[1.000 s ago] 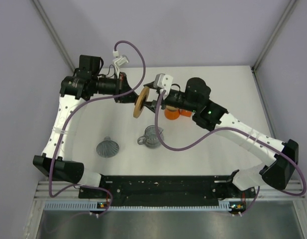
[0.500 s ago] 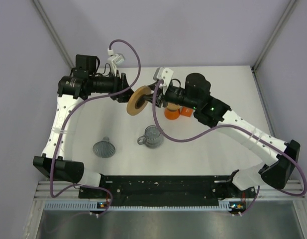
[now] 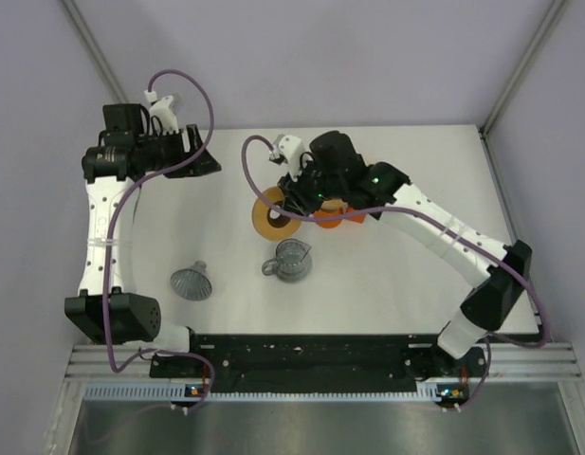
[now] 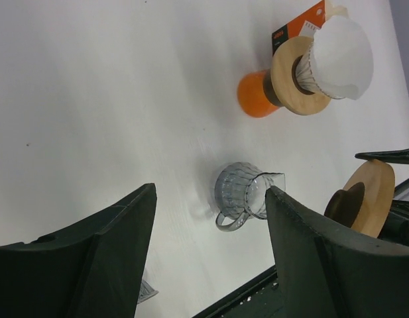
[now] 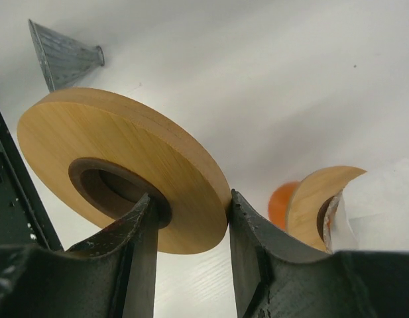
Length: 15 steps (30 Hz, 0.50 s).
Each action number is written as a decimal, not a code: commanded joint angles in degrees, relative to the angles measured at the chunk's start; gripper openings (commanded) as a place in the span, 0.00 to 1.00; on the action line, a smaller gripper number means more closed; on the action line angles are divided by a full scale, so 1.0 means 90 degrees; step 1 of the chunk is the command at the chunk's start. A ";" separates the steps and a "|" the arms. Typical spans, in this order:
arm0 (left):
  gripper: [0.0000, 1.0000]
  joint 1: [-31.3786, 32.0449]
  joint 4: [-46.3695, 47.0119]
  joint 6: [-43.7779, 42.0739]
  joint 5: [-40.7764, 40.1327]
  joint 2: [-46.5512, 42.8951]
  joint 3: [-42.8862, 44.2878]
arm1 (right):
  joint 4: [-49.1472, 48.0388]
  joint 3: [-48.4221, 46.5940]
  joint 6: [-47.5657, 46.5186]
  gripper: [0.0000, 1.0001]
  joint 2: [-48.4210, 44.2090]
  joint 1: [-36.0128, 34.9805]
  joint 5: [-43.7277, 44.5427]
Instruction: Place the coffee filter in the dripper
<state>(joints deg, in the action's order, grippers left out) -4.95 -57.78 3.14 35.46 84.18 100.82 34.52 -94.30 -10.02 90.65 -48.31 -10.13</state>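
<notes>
Near edge of the worktop (image 3: pixel 368 299), left of centre: grey ribbed cone (image 3: pixel 191 282), on its side, narrow tip toward the far edge.

Just beyond, near centre: clear ribbed pitcher (image 3: pixel 290 259), upright, handle toward the left edge.

Raised off the worktop, just beyond the pitcher and slightly left: dripper (image 3: pixel 273 220), a wooden disc with a dark brown core. Grasped at the rim by the right gripper (image 5: pixel 191 199), wood wedged between both fingers (image 5: pixel 134 252). Broad face turned upward with a slight tilt; short axis therefore close to vertical.

Just right of the dripper, resting on the worktop: orange holder (image 4: pixel 256 96) with its own wooden ring (image 4: pixel 287 89), standing upright. Seated in that ring: coffee filter (image 4: pixel 342 56), white, pleated at the sides. Long axis of holder and filter roughly vertical, filter end at the top, orange base at the bottom. Mostly hidden beneath the right arm (image 3: pixel 434 227) in the overhead view.

Far-left corner: left gripper (image 3: pixel 207 161), fingers spread wide, nothing between them, well apart from every item.
</notes>
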 commanded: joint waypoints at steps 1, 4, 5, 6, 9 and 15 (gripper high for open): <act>0.72 -0.0085 0.0346 0.0003 -0.0356 -0.0066 -0.0166 | 0.1717 -0.1423 -0.0340 0.00 0.0824 -0.0022 -0.0095; 0.72 -0.0163 0.0385 -0.0075 -0.0502 -0.0164 -0.0303 | 0.2606 -0.2273 -0.0614 0.00 0.1536 -0.0042 -0.0056; 0.72 -0.0192 0.0414 -0.0085 -0.0503 -0.0203 -0.0352 | 0.2928 -0.2585 -0.0673 0.00 0.1771 -0.0042 -0.0027; 0.72 -0.0202 0.0433 -0.0104 -0.0532 -0.0222 -0.0420 | 0.3241 -0.2936 -0.0683 0.00 0.2025 -0.0023 -0.0007; 0.72 -0.0231 0.0502 -0.0114 -0.0561 -0.0310 -0.0508 | 0.3809 -0.3612 -0.0742 0.00 0.2660 -0.0032 -0.0056; 0.72 -0.0280 0.0512 -0.0124 -0.0522 -0.0330 -0.0586 | 0.4201 -0.3839 -0.1034 0.00 0.3374 -0.0071 -0.0173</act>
<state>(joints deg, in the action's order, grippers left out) -7.05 -56.42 2.85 30.59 84.01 95.92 66.67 -125.91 -16.88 118.45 -48.38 -10.37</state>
